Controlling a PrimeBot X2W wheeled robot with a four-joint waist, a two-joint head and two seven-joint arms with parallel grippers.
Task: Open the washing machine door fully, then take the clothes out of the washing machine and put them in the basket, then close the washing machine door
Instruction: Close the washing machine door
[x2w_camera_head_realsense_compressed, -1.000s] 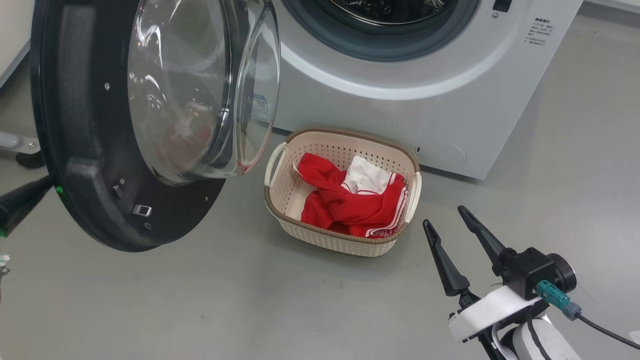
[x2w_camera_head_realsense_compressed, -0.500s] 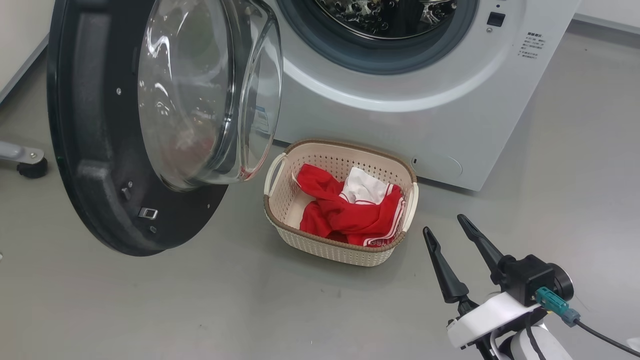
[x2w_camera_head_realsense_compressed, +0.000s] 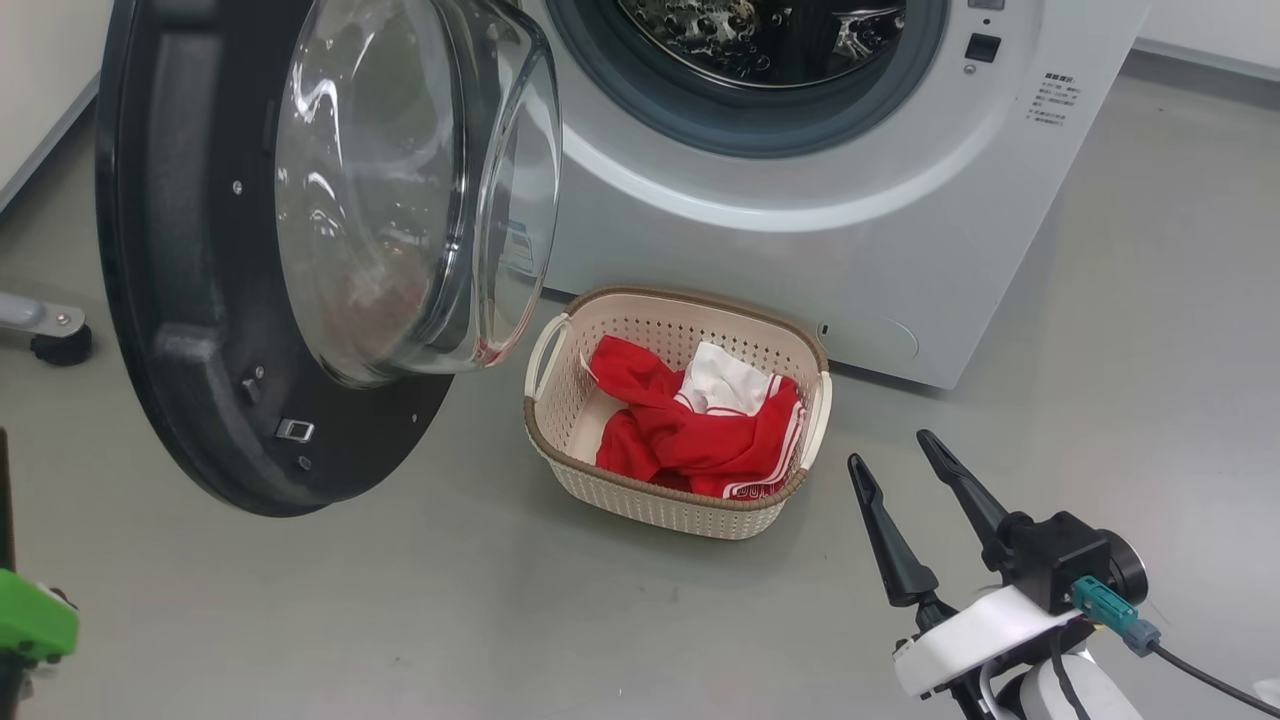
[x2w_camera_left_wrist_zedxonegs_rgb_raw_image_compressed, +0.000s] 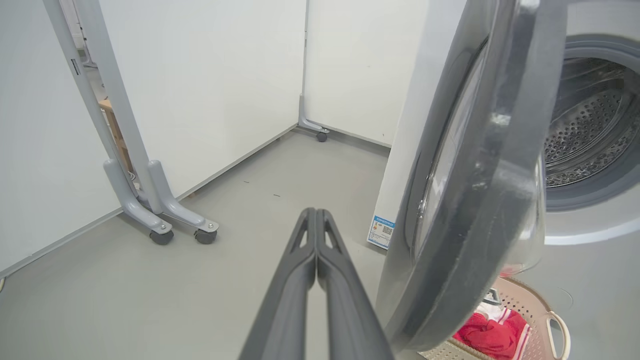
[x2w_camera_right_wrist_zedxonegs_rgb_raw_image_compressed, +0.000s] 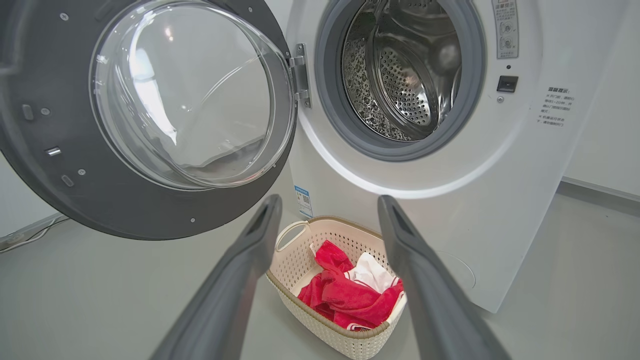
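Note:
The washing machine (x2w_camera_head_realsense_compressed: 800, 250) stands with its door (x2w_camera_head_realsense_compressed: 190, 330) swung out to the left, glass bowl facing the opening. Its steel drum (x2w_camera_right_wrist_zedxonegs_rgb_raw_image_compressed: 400, 75) looks empty. In front of it on the floor sits the cream basket (x2w_camera_head_realsense_compressed: 650, 505), holding the red and white clothes (x2w_camera_head_realsense_compressed: 700, 440). My right gripper (x2w_camera_head_realsense_compressed: 887, 448) hovers open to the right of the basket, nothing between its fingers; from the wrist this gripper (x2w_camera_right_wrist_zedxonegs_rgb_raw_image_compressed: 330, 198) points at the basket (x2w_camera_right_wrist_zedxonegs_rgb_raw_image_compressed: 345, 332). My left gripper (x2w_camera_left_wrist_zedxonegs_rgb_raw_image_compressed: 316, 211) is shut and empty, just left of the door's outer edge (x2w_camera_left_wrist_zedxonegs_rgb_raw_image_compressed: 490, 200), not touching it.
A green part of my left arm (x2w_camera_head_realsense_compressed: 30, 620) shows at the lower left. Grey wheeled frame legs (x2w_camera_left_wrist_zedxonegs_rgb_raw_image_compressed: 160, 220) stand by white walls left of the machine. A caster (x2w_camera_head_realsense_compressed: 60, 345) sits behind the door. Grey floor spreads around the basket.
The dark finger of my left gripper that sat at the door's outer edge is now lower, at the left edge of the head view. The camera tilted, shifting the picture down slightly. The right gripper stayed put.

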